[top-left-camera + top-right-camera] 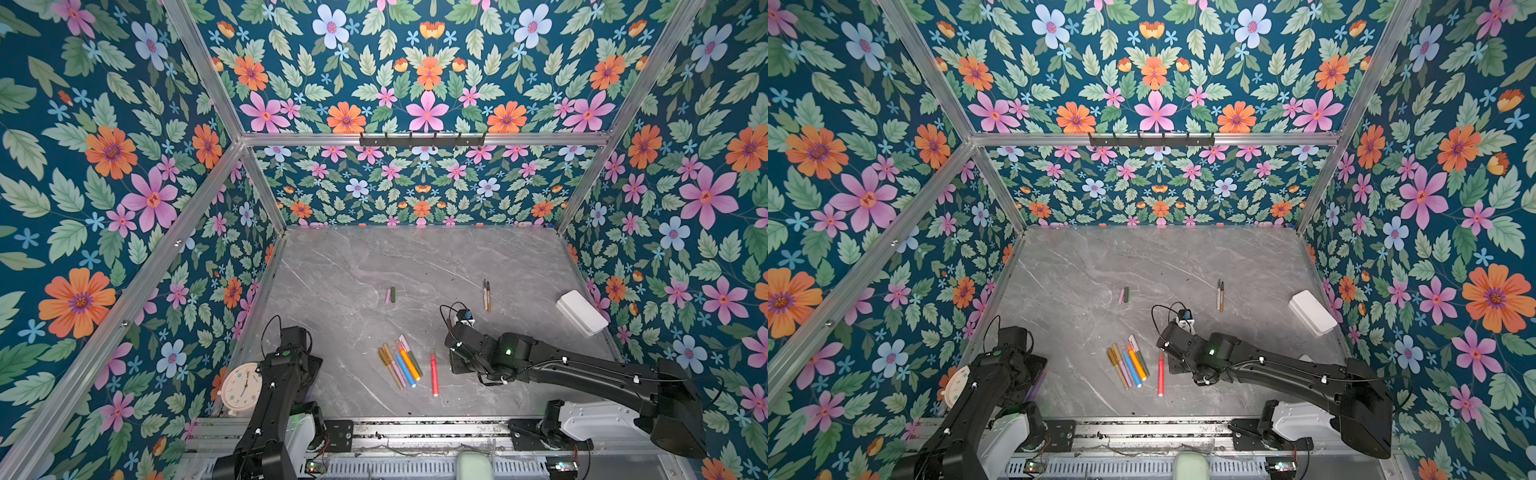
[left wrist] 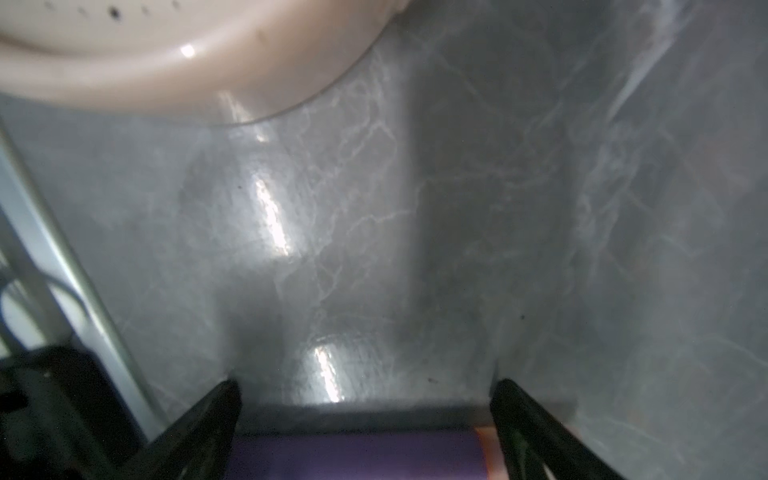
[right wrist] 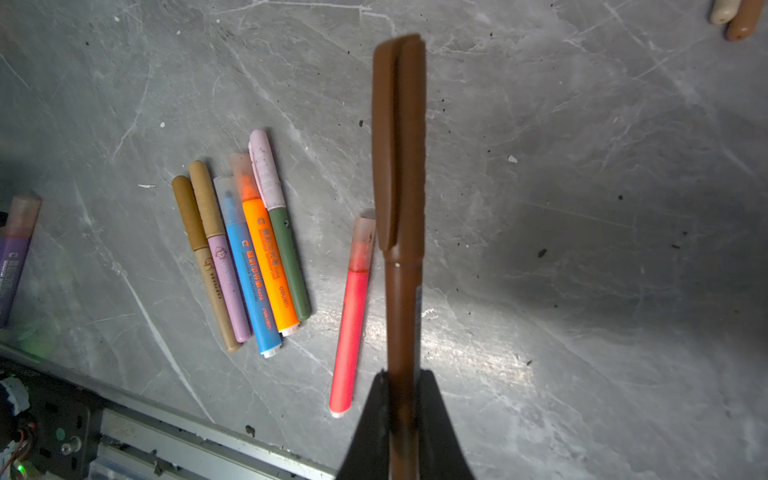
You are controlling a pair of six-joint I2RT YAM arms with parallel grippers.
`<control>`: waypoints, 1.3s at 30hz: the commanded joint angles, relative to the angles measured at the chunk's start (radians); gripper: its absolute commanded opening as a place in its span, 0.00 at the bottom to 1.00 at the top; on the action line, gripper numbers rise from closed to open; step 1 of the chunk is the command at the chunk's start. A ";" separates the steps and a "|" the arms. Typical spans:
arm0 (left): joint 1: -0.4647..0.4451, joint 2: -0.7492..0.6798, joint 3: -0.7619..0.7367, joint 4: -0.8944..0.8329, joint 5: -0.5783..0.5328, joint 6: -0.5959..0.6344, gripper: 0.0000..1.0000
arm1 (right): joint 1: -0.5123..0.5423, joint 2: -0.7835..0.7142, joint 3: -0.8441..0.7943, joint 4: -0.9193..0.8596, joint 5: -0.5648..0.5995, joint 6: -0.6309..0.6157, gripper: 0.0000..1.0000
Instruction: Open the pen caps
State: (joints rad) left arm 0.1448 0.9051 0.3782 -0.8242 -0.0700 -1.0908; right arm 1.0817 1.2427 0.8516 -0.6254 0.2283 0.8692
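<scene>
Right tool (image 3: 401, 376): clamped on brown pen (image 3: 402, 316), low on barrel. Brown cap (image 3: 398, 141) on, at end away from fingers. Held near red pen (image 3: 351, 328), over desk (image 3: 582, 249), toward near edge.

Left tool (image 2: 368, 386): fingers wide apart, low over near-left corner. Purple pen (image 2: 353, 455) lying crosswise btwn them; touching or not, cannot tell. Just beside: cream clock (image 1: 241, 388), by left edge.

Mid of near edge: bunch of five pens (image 1: 401, 365), side by side, touching, all capped, caps pointing toward far edge. In order: gold, lilac w/ gold cap, blue, orange, green w/ pink cap. Red one just right of bunch, apart, clear cap on.

Near desk ctr: pink cap (image 1: 388, 296) & green cap (image 1: 393, 294), loose, side by side.

Right of those, well apart: two thin pens (image 1: 486, 296), uncapped, dark tips toward far edge.

At right edge: white box (image 1: 582, 313).
</scene>
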 commanded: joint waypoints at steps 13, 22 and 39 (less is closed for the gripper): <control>-0.149 0.005 -0.065 0.142 0.213 -0.168 0.97 | 0.001 0.011 0.015 0.004 -0.004 0.005 0.00; -0.363 0.072 -0.016 0.224 0.188 -0.325 0.97 | 0.000 -0.007 -0.013 0.015 -0.003 0.009 0.00; -0.630 0.334 0.174 0.355 0.129 -0.487 0.97 | -0.008 -0.107 -0.077 -0.025 0.039 0.015 0.00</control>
State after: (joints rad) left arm -0.4747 1.2129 0.5446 -0.6170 -0.0170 -1.5200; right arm 1.0779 1.1469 0.7765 -0.6350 0.2428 0.8864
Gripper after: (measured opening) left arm 0.975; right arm 0.108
